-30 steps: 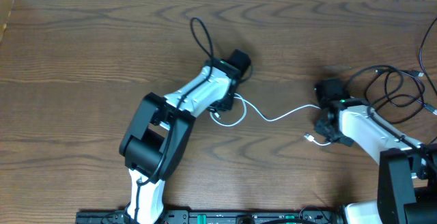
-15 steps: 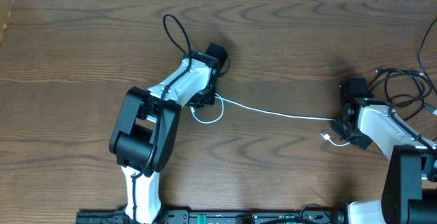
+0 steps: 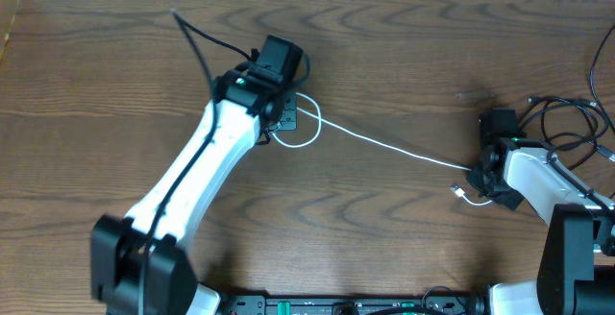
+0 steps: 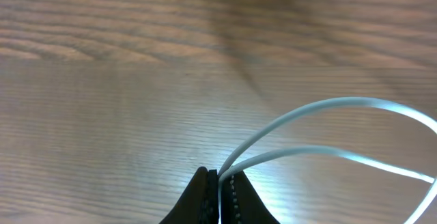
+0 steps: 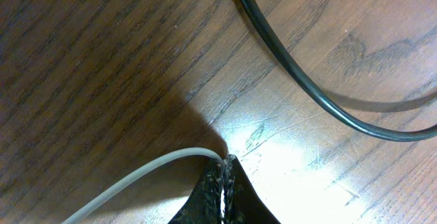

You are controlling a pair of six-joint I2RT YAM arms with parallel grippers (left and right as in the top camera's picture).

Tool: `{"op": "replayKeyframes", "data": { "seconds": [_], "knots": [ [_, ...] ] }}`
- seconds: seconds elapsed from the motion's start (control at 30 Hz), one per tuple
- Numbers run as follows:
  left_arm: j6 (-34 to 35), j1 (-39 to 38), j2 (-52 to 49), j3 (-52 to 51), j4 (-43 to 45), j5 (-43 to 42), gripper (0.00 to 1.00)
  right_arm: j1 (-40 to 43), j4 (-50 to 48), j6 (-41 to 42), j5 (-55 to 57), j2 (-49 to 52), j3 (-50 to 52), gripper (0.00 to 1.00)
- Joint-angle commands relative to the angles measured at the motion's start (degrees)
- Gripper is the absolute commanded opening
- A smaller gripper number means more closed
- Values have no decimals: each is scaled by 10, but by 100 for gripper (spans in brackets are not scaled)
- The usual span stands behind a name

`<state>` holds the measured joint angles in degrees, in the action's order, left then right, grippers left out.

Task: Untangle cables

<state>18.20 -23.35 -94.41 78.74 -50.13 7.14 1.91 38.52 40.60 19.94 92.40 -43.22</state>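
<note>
Clamped shut on the white cable [image 3: 384, 147] with the left tool [image 4: 220, 179] at its small loop and with the right tool [image 5: 224, 168] near the plug end, strung across the bench [image 3: 404, 46]. Looks light, limp, slick: best pinched close to a plug. Black cable [image 3: 562, 128] coiled far right.

- No text, label, brand, number or sign can be read in any view.
- Overhead: the counter [image 3: 404, 56] shows only wood grain, and the dark rail [image 3: 288, 305] at the bottom edge carries marks too small to read.
- Wrist views: the white cord [image 4: 355, 102], the left tool [image 4: 220, 183] and the right tool [image 5: 224, 176] show no lettering.
</note>
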Motion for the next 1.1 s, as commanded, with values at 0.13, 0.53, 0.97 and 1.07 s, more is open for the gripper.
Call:
{"op": "replayKeyframes", "data": {
  "seconds": [0.13, 0.53, 0.97, 1.07],
  "knots": [
    [-18, 3, 63, 2, -22, -59, 8, 6, 0, 11, -25, 15, 14, 1],
    [-208, 35, 106, 2, -43, -408, 8, 6, -4, 11, -26, 15, 14, 1],
    [-266, 54, 106, 2, -47, -518, 13, 6, -4, 11, -36, 15, 14, 1],
    [-266, 73, 106, 2, -47, -541, 13, 6, -4, 11, -36, 15, 14, 1]
  ]
}}
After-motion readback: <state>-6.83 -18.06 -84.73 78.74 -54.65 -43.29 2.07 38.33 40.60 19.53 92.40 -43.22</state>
